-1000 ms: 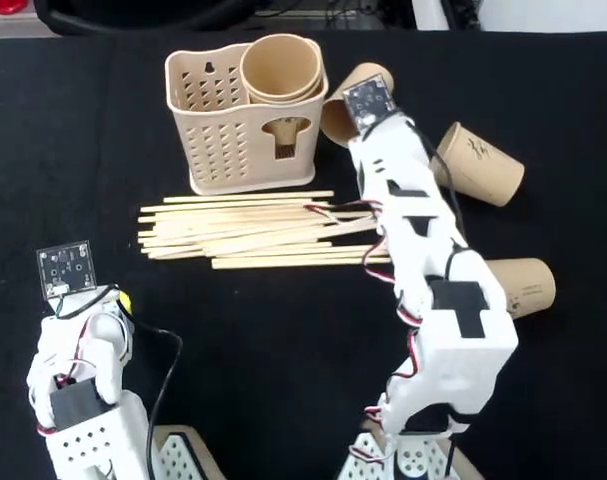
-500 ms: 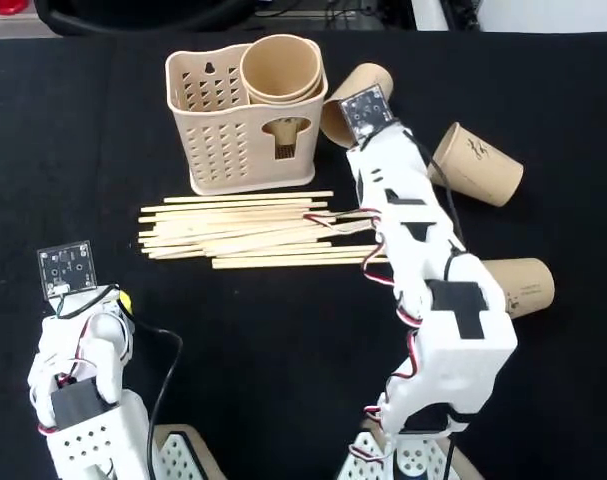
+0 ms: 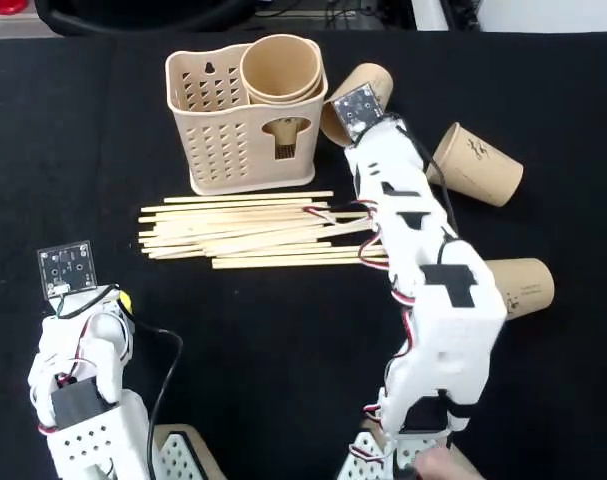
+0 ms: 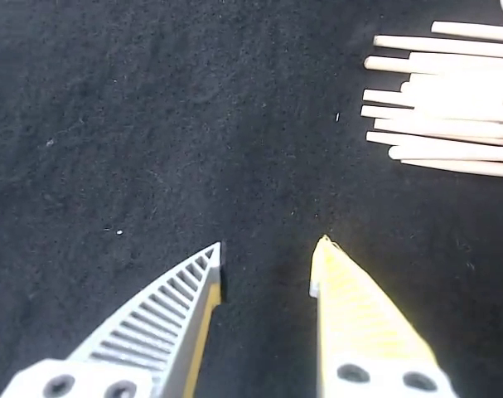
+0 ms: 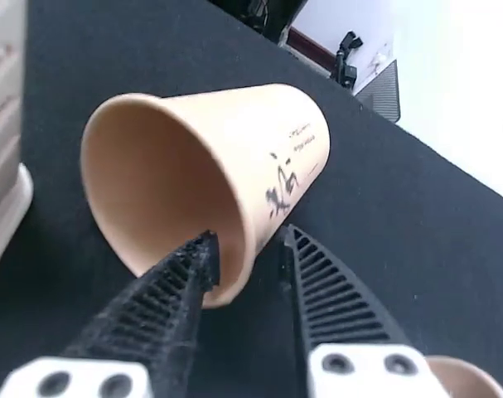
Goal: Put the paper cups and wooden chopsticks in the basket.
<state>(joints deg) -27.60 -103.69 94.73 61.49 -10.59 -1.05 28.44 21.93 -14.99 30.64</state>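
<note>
A paper cup [image 3: 375, 75] lies on its side just right of the beige basket [image 3: 223, 140]. My right gripper [image 5: 249, 242] is open at the mouth of that cup [image 5: 234, 157], one finger inside the rim and the other outside. The right arm [image 3: 403, 200] stretches across the ends of the wooden chopsticks [image 3: 243, 232], which lie in a loose bundle in front of the basket. Stacked cups [image 3: 280, 65] stand in the basket's right part. My left gripper [image 4: 268, 253] hangs open over bare black cloth, with the chopstick ends [image 4: 450, 108] some way ahead.
Two more cups lie on their sides at the right, one [image 3: 478, 163] near the far edge and one [image 3: 523, 285] beside the right arm's middle. The left arm [image 3: 83, 350] sits at the near left on the black cloth [image 3: 233, 340].
The right arm has crept forward and a little left, bringing its gripper onto the lying cup's rim. The left arm has kept still.
</note>
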